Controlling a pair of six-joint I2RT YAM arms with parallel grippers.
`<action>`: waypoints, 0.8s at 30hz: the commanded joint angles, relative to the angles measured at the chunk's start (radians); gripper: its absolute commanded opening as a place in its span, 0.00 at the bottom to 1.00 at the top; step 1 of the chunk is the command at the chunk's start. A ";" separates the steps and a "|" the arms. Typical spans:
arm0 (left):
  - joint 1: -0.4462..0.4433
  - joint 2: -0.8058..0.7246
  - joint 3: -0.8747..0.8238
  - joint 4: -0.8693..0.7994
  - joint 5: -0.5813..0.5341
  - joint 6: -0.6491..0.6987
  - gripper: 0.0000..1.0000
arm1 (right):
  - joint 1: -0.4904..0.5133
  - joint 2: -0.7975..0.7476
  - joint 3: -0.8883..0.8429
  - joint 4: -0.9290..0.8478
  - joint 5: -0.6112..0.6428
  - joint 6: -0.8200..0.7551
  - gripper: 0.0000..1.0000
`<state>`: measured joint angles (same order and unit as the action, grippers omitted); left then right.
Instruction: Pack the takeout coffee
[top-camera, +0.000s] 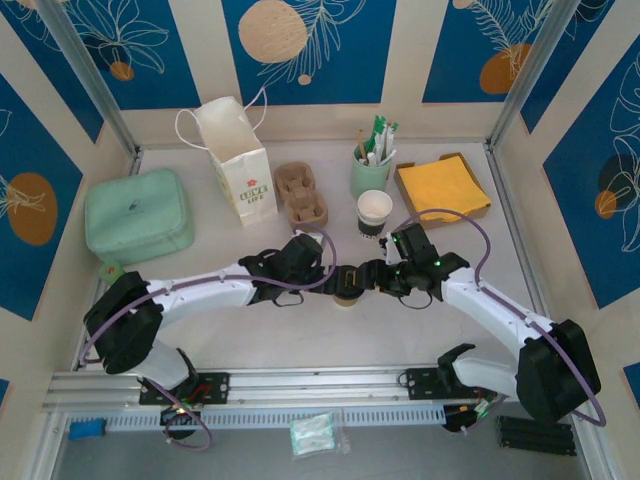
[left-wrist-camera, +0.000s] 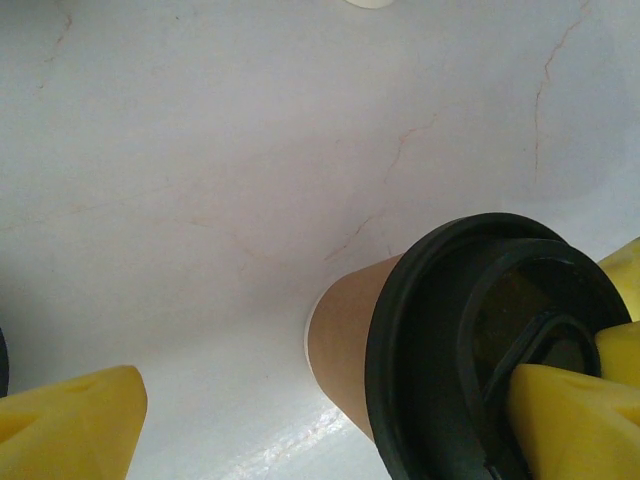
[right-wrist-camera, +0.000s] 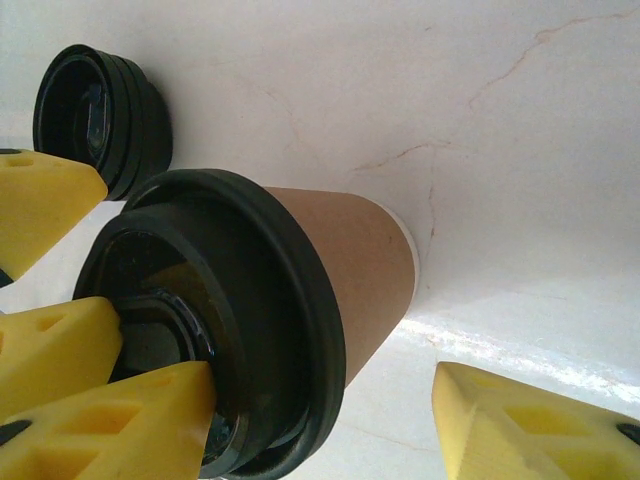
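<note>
Where my left gripper (left-wrist-camera: 328, 388) sat: spread wide over the cup, one finger well clear of the paper wall, the other with its tip laid on the lid; it pinched nothing.
My right gripper (right-wrist-camera: 328, 385): likewise spread, one finger resting in the lid's recess, the other apart from the brown wall.
The brown lidded cup (right-wrist-camera: 350, 260): stood on the table (top-camera: 300, 340) between my two wrists, the black lid (right-wrist-camera: 300, 290) on top.
The step in hand: I judged it was pressing that lid home.
Doing it well: I needed to push straight down and work evenly round the rim, with one gripper lightly steadying the wall. Thin paper would buckle under a hard squeeze, and a sideways shove would tip the cup.
The stack of empty white paper cups (top-camera: 375, 212): stood beyond my grippers, just in front of the mint-green cup of stirrers (top-camera: 370, 172) and right of the pulp carrier (top-camera: 300, 193).
The paper bag (top-camera: 240, 160): upright, just left of the carrier.
The right wrist view: gave me a stack of spare lids (right-wrist-camera: 100, 115) just beyond the cup, outside the left wrist's framing.
The top view: gave me the whole layout, but my wrists hid the fingertip contact that both wrist views made plain.
</note>
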<state>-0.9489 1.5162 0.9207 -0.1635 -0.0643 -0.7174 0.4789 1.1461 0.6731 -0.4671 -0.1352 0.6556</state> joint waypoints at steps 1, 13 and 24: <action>0.002 0.023 -0.018 -0.065 0.014 0.006 0.94 | 0.010 0.023 -0.001 -0.119 0.059 0.000 0.60; 0.014 0.000 0.141 -0.108 0.061 0.032 0.99 | 0.008 0.055 0.151 -0.158 0.003 -0.036 0.60; 0.094 -0.104 0.068 -0.140 0.076 -0.024 1.00 | -0.011 0.035 0.171 -0.207 0.012 -0.068 0.60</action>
<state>-0.8886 1.4685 1.0321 -0.2703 -0.0036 -0.7109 0.4744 1.1946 0.8211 -0.6289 -0.1192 0.6167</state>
